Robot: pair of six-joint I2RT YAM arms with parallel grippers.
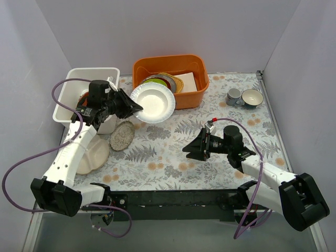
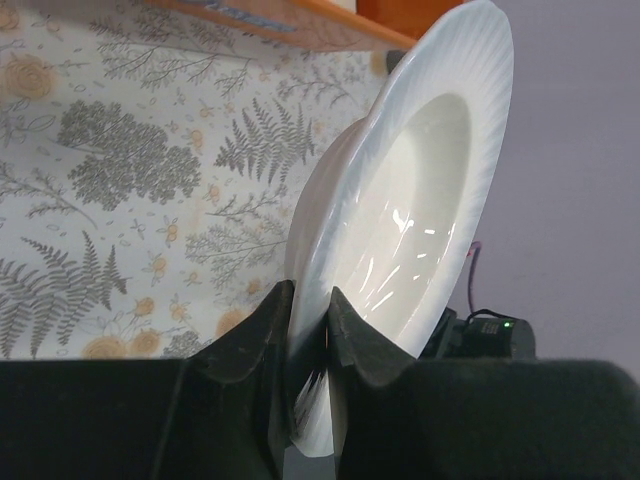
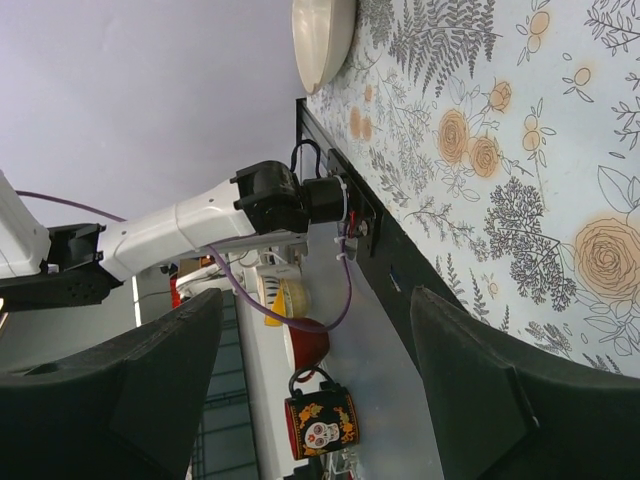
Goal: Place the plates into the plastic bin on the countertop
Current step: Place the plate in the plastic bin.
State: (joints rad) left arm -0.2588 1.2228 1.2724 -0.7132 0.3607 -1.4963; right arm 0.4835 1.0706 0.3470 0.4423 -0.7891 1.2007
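White and ribbed at the rim, the plate (image 1: 153, 103) hangs in the air between the bin (image 1: 67, 90) and the orange tub (image 1: 190, 97). It is tilted up on edge, not lying flat. We take that tilt to be deliberate: a pinch on the rim is the only hold a flat dish offers, and carrying it edge-on should let it drop past the bin's deep walls.

The left gripper (image 2: 308, 300) grips that rim narrowly. In the wrist view one dark finger (image 2: 268, 325) presses the underside and the other sits on the inner face. The hold is at one edge only, so the plate's weight hangs out beyond the fingers, and we would expect it to swing or slip if the arm turned sharply.

The bin stands at the back left of the countertop (image 1: 163, 152), just beside the left arm, so the carry looks short. Something reddish shows inside the bin, but the arm hides most of it.

A speckled plate (image 1: 122, 135) and a cream plate (image 1: 93, 155) lie on the countertop below that arm, and more dishes sit in the tub.

The right gripper (image 1: 192, 149) hovers low over the middle of the countertop with its fingers spread wide, holding and touching nothing. We judge it is parked out of the way.
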